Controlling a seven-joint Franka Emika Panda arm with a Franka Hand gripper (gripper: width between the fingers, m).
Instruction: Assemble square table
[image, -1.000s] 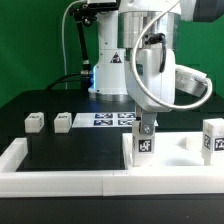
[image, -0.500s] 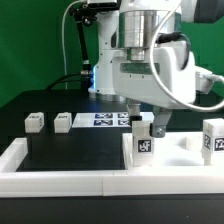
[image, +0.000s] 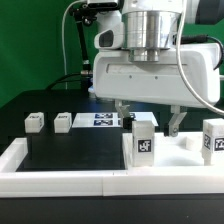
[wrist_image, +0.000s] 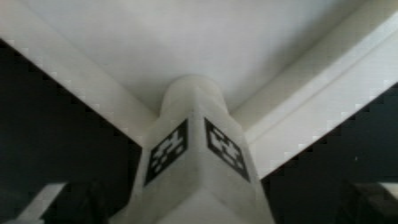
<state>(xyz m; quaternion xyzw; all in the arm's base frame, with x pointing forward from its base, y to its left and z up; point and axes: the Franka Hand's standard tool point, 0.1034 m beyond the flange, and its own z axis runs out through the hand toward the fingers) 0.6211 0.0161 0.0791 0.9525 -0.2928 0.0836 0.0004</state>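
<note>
The gripper (image: 150, 118) is spread wide and holds nothing. Its jaws stand either side of the standing leg (image: 145, 141), clear of it as far as I can see. That leg is upright right beneath the hand, a squarish white block with crisp black-and-white tags on its faces. It's planted near a corner of the square slab (image: 185, 152), which is smooth, matt white plastic with a raised rim.

One leg looks placed, I'd say, though I can't tell if it's fully seated. Just beyond the hand, toward the exterior view's right, an edge leg (image: 212, 138) also stands upright, fixed or not I can't say. Well off on the hand's other side, the first loose leg (image: 36, 122) and second loose leg (image: 63, 121) lie on the black table (image: 70, 150), the second just beside the marker board (image: 105, 120). So at least those two are left to fetch. In front of the hand runs the chunky white border rail (image: 60, 182).
</note>
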